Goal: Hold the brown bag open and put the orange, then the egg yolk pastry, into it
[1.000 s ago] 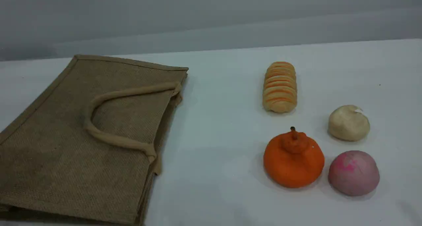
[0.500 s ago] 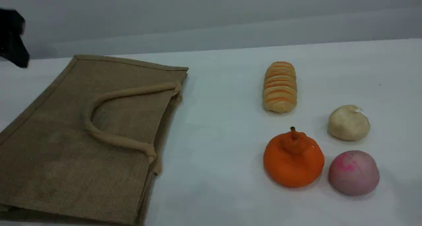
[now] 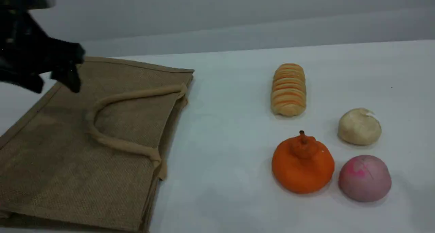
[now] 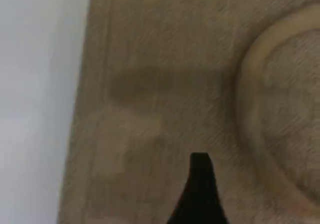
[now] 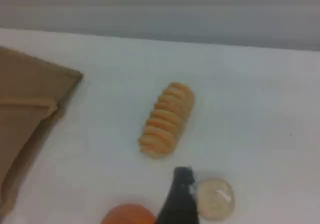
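Grey wall (image 3: 238,15) behind a white tabletop (image 3: 231,131). Brown bag (image 3: 61,172) lies flat at the left, with its mouth and upper loop handle (image 3: 115,144) turned toward the foods. Orange (image 3: 302,166) and egg yolk pastry (image 3: 359,127) sit at the right, well apart from the bag, beside a pink bun (image 3: 364,178) and a ridged bread (image 3: 289,89). Left fingers (image 3: 71,80), spread and holding nothing, hover over the bag's far left corner. Right fingers (image 5: 180,194), likewise spread, hang above the foods. Step in hand, by judgement: reaching to open the bag. Best practice: carry the left fingers across to the upper handle and pinch that loop alone. Lift so that only the top panel rises, the lower one lies flat, and the mouth gapes toward the orange.
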Controlling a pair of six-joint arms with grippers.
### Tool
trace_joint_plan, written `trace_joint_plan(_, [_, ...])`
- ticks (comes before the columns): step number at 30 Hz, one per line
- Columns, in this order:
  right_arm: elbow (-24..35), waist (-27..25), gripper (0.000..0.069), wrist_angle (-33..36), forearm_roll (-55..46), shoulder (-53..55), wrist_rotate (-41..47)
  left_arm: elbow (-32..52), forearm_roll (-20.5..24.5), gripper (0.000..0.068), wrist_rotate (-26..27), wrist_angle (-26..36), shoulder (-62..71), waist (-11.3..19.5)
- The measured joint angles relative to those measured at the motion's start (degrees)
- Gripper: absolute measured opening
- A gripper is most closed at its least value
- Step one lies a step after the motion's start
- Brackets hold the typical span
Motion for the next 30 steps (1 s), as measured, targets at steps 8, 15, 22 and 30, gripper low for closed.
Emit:
trace_joint_plan(8, [0.0,0.0,0.059,0.1,-0.1,0.0,0.0,-6.7,0.5,0.0514,-1.9,3.2,8.0,-1.3])
trace_joint_plan(15, [0.0,0.0,0.059,0.1,-0.1,0.0,0.0,-6.9,0.6,0.0514,-2.8,1.0,12.3,-1.3])
trace_joint_plan(22, [0.0,0.0,0.059,0.1,-0.1,0.0,0.0,-6.9,0.6,0.0514,-2.8,0.3,14.8,-1.3])
trace_joint_plan(30, [0.0,0.0,0.059,0.1,-0.1,0.0,0.0,-6.9,0.6,0.0512,-2.8,-0.3,16.2,-1.3])
